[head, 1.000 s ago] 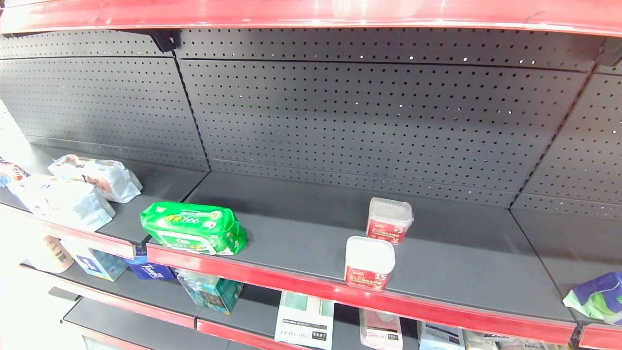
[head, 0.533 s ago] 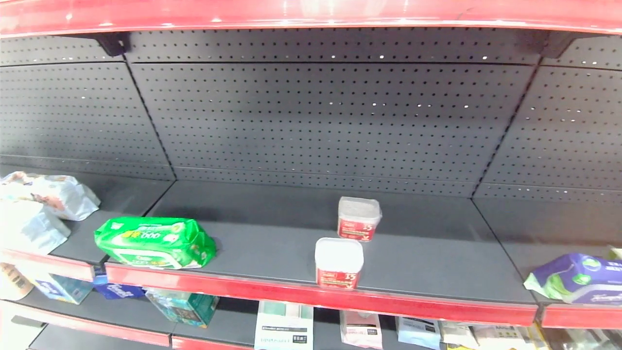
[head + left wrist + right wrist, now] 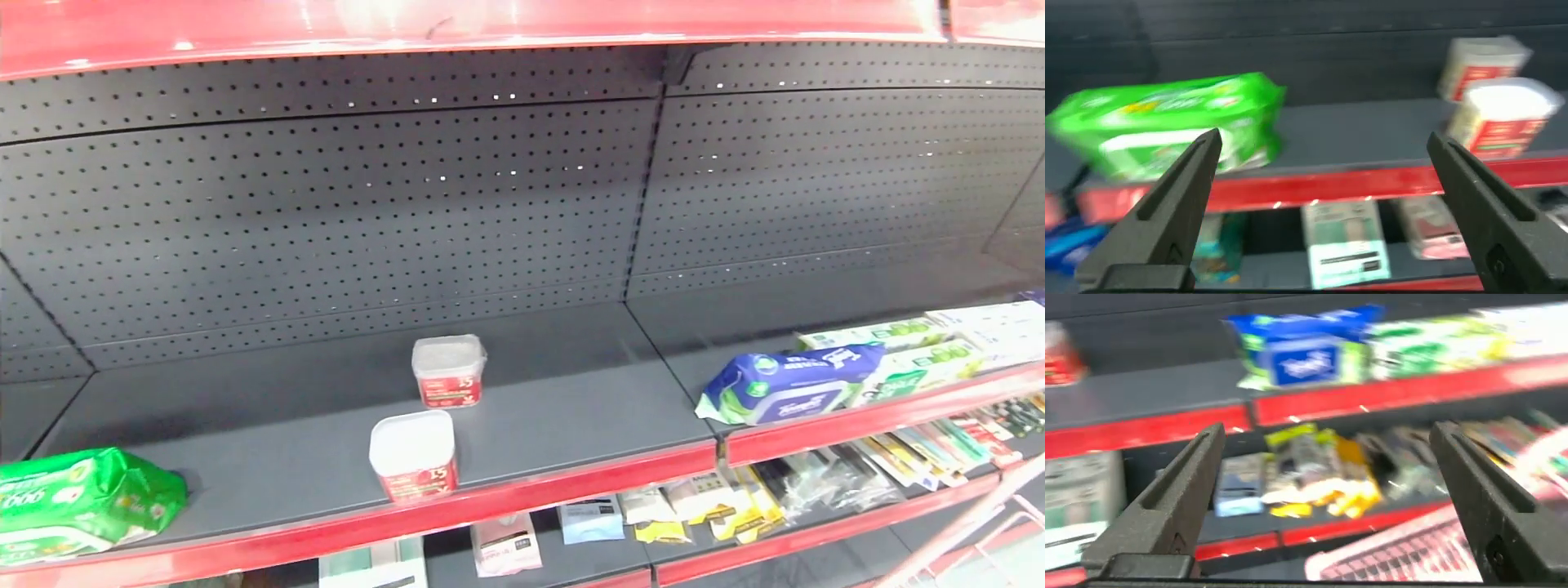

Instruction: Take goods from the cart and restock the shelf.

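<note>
— Left gripper (image 3: 1323, 139)?
— Fingers spread wide, empty. The green pack (image 3: 1167, 122) lies beyond them, at the shelf's (image 3: 1372, 122) left.
— Right gripper (image 3: 1327, 429)?
— Gaping too, holding nothing; cart (image 3: 1396, 555) near, right.

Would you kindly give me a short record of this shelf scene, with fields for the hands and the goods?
left hand: open, empty, facing the green pack and tubs
right hand: open, empty, facing the blue pack
shelf: dark board, red front edge
front tub: upright, white lid, at the front edge
back tub: upright, behind the front tub, apart from it
green pack: lying flat, far left
blue pack: lying in the next bay, right, beside boxes
cart: pink, low at right
</note>
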Tool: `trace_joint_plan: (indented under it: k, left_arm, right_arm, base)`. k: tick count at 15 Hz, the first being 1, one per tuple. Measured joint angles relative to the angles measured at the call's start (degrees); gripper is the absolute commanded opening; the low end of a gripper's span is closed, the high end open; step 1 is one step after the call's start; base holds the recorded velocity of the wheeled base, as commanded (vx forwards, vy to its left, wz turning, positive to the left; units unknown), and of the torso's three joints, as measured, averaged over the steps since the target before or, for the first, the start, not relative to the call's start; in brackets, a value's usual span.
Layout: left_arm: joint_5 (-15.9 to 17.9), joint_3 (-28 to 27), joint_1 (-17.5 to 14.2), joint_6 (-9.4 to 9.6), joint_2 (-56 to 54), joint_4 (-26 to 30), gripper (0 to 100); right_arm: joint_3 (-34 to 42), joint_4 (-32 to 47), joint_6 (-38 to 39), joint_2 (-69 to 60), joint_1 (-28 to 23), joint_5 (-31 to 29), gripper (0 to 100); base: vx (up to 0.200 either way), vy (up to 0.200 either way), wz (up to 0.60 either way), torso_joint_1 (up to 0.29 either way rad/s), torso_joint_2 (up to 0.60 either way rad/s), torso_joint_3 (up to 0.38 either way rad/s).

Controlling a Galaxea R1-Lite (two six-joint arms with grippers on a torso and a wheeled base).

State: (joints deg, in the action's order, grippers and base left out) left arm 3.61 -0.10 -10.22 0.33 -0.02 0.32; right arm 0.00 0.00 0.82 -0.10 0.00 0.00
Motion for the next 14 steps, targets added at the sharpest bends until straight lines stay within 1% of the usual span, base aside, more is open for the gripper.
trace_joint_plan:
  k: [4,6,7,8,10,12,14]
  left_arm:
    - [0.0,0.0,0.0,0.10,0.0,0.0,100]
    - [0.8,-0.9,0.1,0.29,0.0,-0.3,100]
    - [1.1,-3.1,0.3,0.05,0.4,-1.2,100]
    - [1.2,-6.5,0.6,-0.65,1.7,-1.9,100]
    - [0.2,-14.1,1.0,-2.21,8.2,-3.4,100]
    - [-2.7,-21.6,1.3,-2.29,20.6,-4.4,100]
    - [-6.0,-26.5,1.6,-2.00,33.2,-4.3,100]
  right_arm:
    - [0.0,0.0,-0.6,0.0,0.0,0.0,100]
    - [0.0,0.0,-0.7,0.0,0.0,0.0,100]
    - [0.0,0.1,-0.7,0.0,0.0,0.0,100]
    - [0.0,0.1,-0.7,0.0,0.0,0.0,100]
    - [0.0,0.0,-0.7,0.0,0.0,0.1,100]
    - [0.0,0.0,-0.7,0.0,0.0,0.1,100]
    - [0.0,0.0,-0.7,0.0,0.0,0.1,100]
  base:
    - [0.000,0.000,0.00,0.000,0.00,0.000]
    - [0.000,0.000,0.00,0.000,0.00,0.000]
    - [0.000,0.000,0.00,0.000,0.00,0.000]
    - [0.000,0.000,0.00,0.000,0.00,0.000]
    - [0.000,0.000,0.00,0.000,0.00,0.000]
    - [0.000,0.000,0.00,0.000,0.00,0.000]
    - [0.000,0.000,0.00,0.000,0.00,0.000]
